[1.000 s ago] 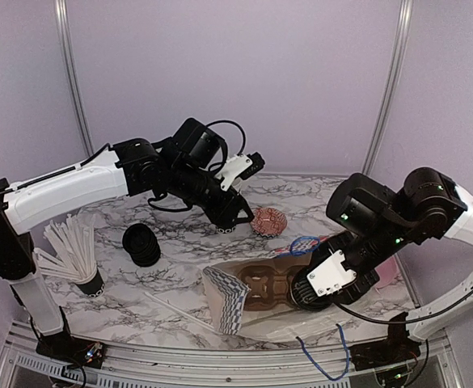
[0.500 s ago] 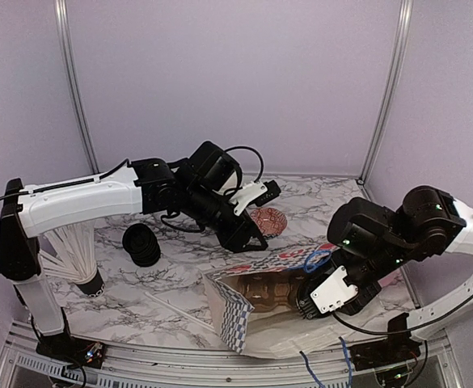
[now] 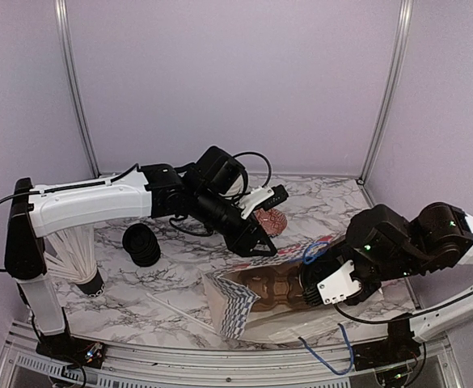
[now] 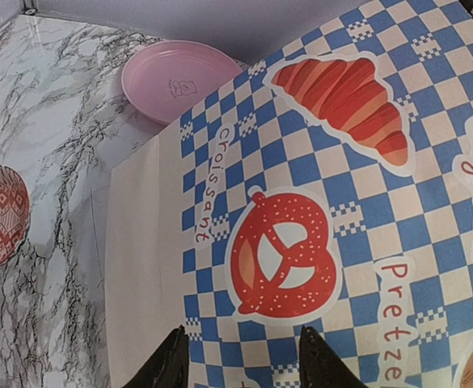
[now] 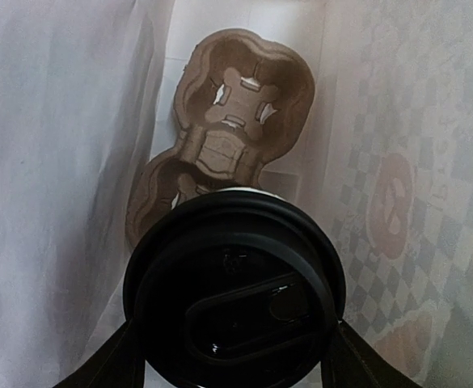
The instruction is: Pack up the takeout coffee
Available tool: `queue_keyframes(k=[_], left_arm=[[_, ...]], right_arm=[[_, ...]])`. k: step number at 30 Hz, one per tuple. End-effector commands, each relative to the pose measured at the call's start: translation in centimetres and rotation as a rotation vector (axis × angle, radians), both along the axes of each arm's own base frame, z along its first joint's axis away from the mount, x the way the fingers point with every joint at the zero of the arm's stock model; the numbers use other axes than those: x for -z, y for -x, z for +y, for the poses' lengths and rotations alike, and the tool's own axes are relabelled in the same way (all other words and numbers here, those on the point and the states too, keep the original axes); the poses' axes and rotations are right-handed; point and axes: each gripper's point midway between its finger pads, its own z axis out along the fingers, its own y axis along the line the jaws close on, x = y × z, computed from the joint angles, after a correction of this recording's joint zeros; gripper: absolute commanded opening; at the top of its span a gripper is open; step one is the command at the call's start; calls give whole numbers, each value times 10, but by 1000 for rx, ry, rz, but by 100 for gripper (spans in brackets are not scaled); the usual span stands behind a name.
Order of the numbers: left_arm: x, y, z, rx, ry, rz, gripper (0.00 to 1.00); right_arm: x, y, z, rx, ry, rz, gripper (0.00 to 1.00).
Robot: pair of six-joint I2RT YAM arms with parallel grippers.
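At the near right, the right gripper (image 5: 232, 365) is clenched around the takeout coffee (image 5: 232, 295), a finger on each side of its black lid. The cup sits inside the mouth of the paper bag (image 3: 230, 311), which stands upright on the marble table (image 3: 179, 275). Deeper in the bag lies a brown cardboard cup carrier (image 5: 228, 105), apart from the cup.

At the near left stands a holder of white straws (image 3: 73, 246), with a stack of black lids (image 3: 141, 244) just beyond it.

The left gripper (image 4: 242, 356) is at the bag's checked wall with its fingers apart; whether it grips the paper cannot be told. Farther off are a red patterned bowl (image 3: 270, 220) and a pink plate (image 4: 179, 77).
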Motion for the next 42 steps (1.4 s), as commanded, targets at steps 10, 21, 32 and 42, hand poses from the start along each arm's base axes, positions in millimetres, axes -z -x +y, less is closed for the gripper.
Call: queue_keyframes(k=[10,21,32,42], left_arm=[[-19,21,-10,76,96,50,46],[-24,37,-17,143,128,78,44],[-22,47,-23,197,142,104,43],[-19,46,-23,197,136,98,43]], right_arm=[[7,3,-1,-13,-76,-20,34],[14,9,-3,-84,-100,-30,34],[19,8,1,-103,-93,-46,33],[18,24,-7,-219,-52,-13,34]])
